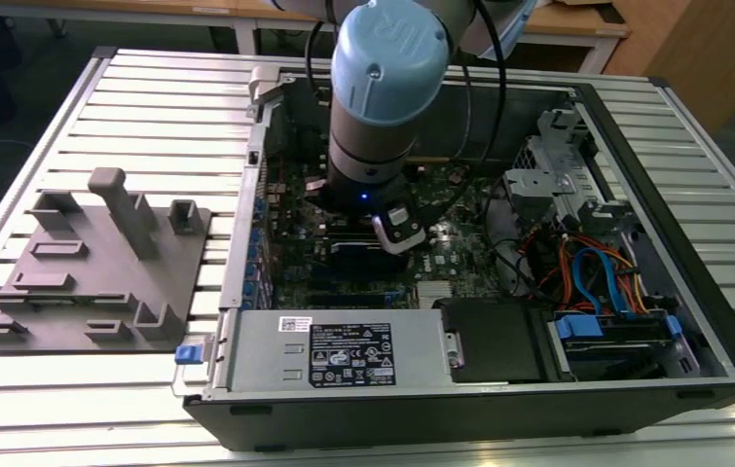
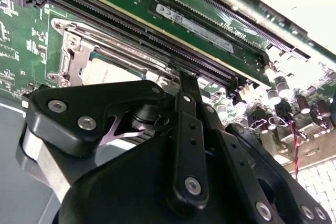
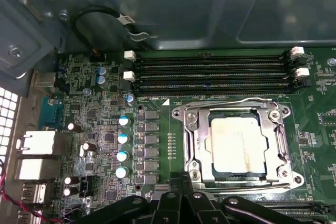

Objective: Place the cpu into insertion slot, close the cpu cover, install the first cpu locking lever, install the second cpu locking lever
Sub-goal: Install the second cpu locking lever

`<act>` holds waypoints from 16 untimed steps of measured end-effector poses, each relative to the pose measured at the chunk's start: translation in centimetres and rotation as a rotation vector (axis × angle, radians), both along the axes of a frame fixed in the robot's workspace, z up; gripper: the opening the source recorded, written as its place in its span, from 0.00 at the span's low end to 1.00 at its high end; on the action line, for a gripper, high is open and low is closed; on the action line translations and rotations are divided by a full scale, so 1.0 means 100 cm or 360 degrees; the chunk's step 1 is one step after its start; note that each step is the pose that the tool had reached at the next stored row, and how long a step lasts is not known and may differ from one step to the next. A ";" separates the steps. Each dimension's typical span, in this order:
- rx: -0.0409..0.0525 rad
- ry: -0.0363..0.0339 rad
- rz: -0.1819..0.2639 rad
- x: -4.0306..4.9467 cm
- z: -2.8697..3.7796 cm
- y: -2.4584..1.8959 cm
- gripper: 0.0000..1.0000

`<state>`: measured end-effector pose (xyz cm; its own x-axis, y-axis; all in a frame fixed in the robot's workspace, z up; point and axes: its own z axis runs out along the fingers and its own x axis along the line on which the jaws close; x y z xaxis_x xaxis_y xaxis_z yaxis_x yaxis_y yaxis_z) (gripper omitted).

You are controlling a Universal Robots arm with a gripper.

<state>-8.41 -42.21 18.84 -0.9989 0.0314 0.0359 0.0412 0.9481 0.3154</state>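
The cpu (image 3: 236,142), silver-grey, lies flat in the insertion slot (image 3: 231,175) on the green board. Over it the silvery cpu cover (image 3: 198,142) lies flat, framing the chip. One thin wire lever (image 3: 226,102) runs along the socket edge beside the long memory slots, and another (image 3: 252,183) runs along the opposite edge. My gripper (image 3: 184,186) is just off that second edge with its black fingers together and nothing between them. In the second wrist view the gripper (image 2: 189,80) is beside the cover (image 2: 79,56) and the chip (image 2: 113,72). In the exterior view the gripper (image 1: 400,232) is low inside the computer case.
Long black memory slots (image 3: 210,74) run beside the socket, and capacitors (image 3: 123,145) stand on its other side. The case walls (image 1: 679,195), a power supply (image 1: 341,355) and bundled cables (image 1: 601,272) hem the board in. A grey fixture (image 1: 94,263) sits on the exterior view's left.
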 end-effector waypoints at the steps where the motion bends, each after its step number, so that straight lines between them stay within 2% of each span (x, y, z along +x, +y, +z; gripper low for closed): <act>1: 0.0000 0.0000 0.0000 -0.0002 0.0000 0.0000 0.10; 12: 0.0000 0.0000 0.0000 -0.0015 -0.0009 0.0006 0.10; 16: 0.0001 0.0000 0.0000 -0.0015 0.0012 0.0007 0.10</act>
<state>-8.56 -42.14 18.96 -0.9989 0.0314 0.0359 0.0411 0.9479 0.3160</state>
